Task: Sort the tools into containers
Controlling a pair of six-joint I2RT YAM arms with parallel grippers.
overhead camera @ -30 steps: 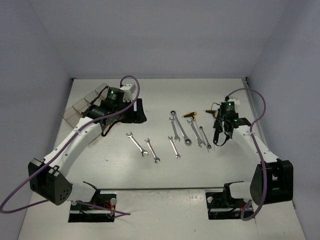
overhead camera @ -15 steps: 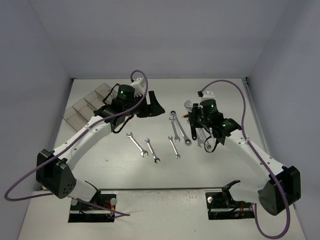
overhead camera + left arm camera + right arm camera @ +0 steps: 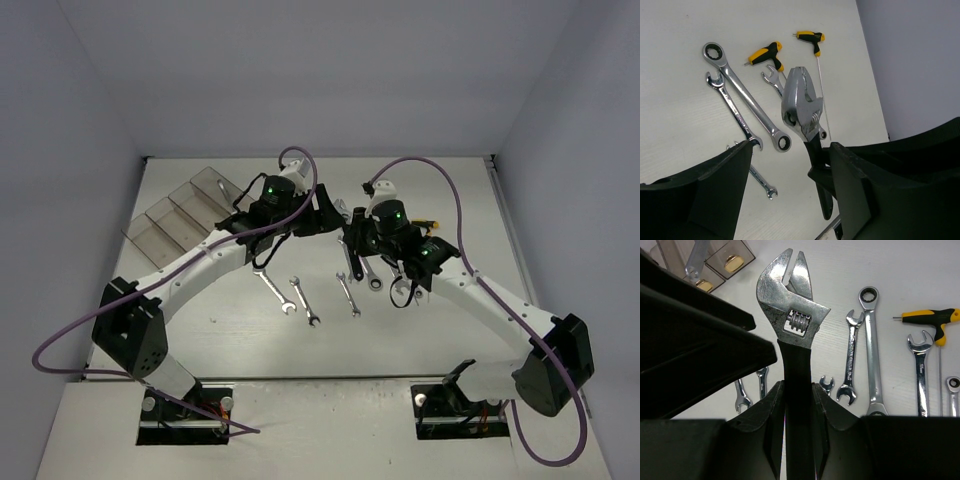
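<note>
Holding the adjustable wrench (image 3: 792, 315) by its black handle, my right gripper (image 3: 799, 397) is clamped tight, with the steel head pointing out toward my left gripper (image 3: 790, 150). That one is spread wide. The wrench sits in the gap with daylight on both sides, and I see no contact.

The bins (image 3: 150, 228) are my mark. The wrench hangs in the air well to the right of them, with my left arm between it and them. One bin has a silver tool (image 3: 695, 262) in it. Farther from the bins again, the ratchet spanner (image 3: 747, 95), the hex keys (image 3: 765, 52) and some of the small spanners (image 3: 300, 300) lie loose on the table.

This looks to me like a hand-over, halfway through, with most of the sorting yet to do. Next, I reckon, the left fingers must close squarely on the wrench before the right lets go, then carry it across to the bins. If I release early, it drops on the row below.
</note>
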